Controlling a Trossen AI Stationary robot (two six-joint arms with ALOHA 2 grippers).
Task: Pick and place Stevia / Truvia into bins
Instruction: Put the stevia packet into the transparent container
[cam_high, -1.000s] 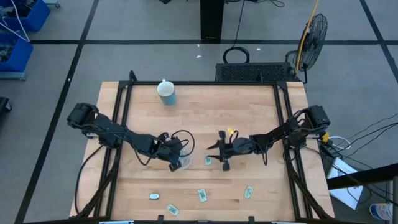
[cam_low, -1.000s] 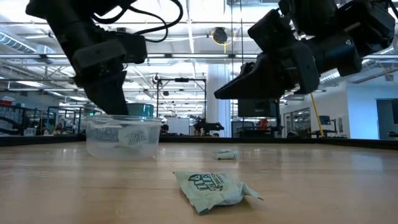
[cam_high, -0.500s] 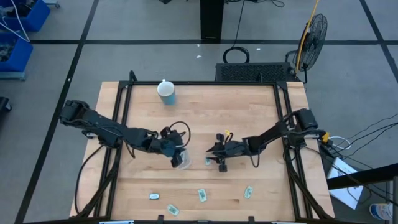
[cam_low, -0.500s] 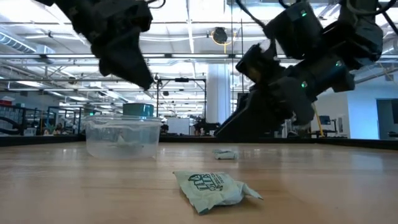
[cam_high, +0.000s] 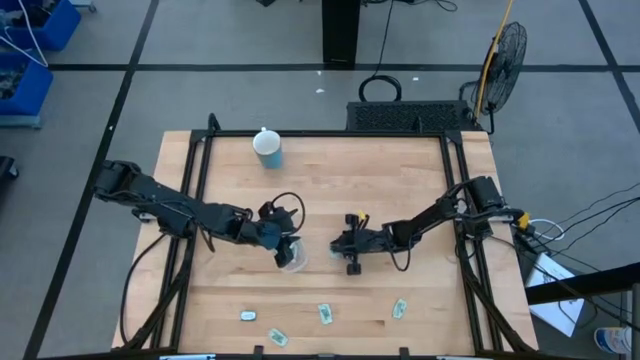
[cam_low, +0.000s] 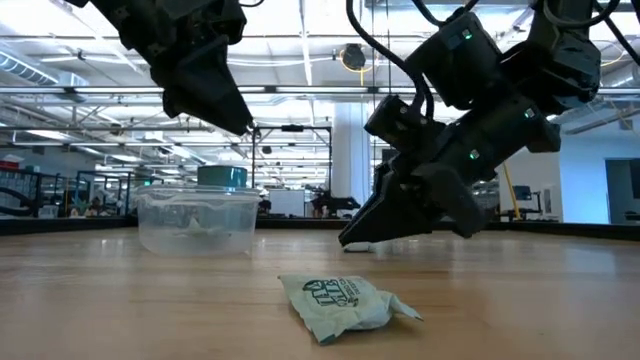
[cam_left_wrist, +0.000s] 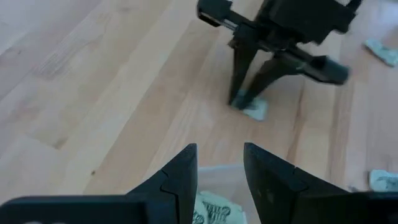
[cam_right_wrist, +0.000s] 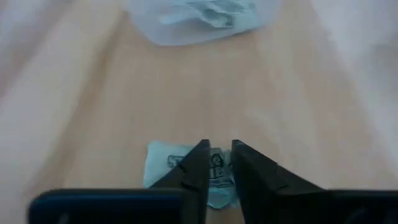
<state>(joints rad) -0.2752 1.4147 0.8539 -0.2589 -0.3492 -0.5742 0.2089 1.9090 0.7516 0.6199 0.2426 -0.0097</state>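
A clear bin (cam_high: 296, 258) stands mid-table with pale green sachets (cam_right_wrist: 208, 14) inside. My left gripper (cam_left_wrist: 221, 158) hangs open just above it, nothing between its fingers. Right of the bin a Stevia sachet (cam_right_wrist: 163, 167) lies flat on the wood, and my right gripper (cam_high: 341, 252) is down at the table, shut on it. More sachets (cam_high: 326, 314) lie loose near the table's front edge; one crumpled sachet (cam_low: 345, 300) is close to the low camera. My right gripper pinches the sachet between its two fingertips (cam_right_wrist: 200, 163), near one end of it (cam_right_wrist: 217, 169). The fingers slant down from the table's right side. The sachet still lies flat on the wood.
A light blue cup with a white inside (cam_high: 268, 148) stands at the far edge, left of the middle. Loose sachets (cam_high: 249, 316) (cam_high: 399, 308) dot the near strip of the table. Black frame rails (cam_high: 196, 170) run along both sides.
My left gripper has risen out of the bin and now hangs above its rim. My right gripper has come down and toward the bin onto the sachet, and its part-open fingers have closed on it. The sachet has stayed where it was.
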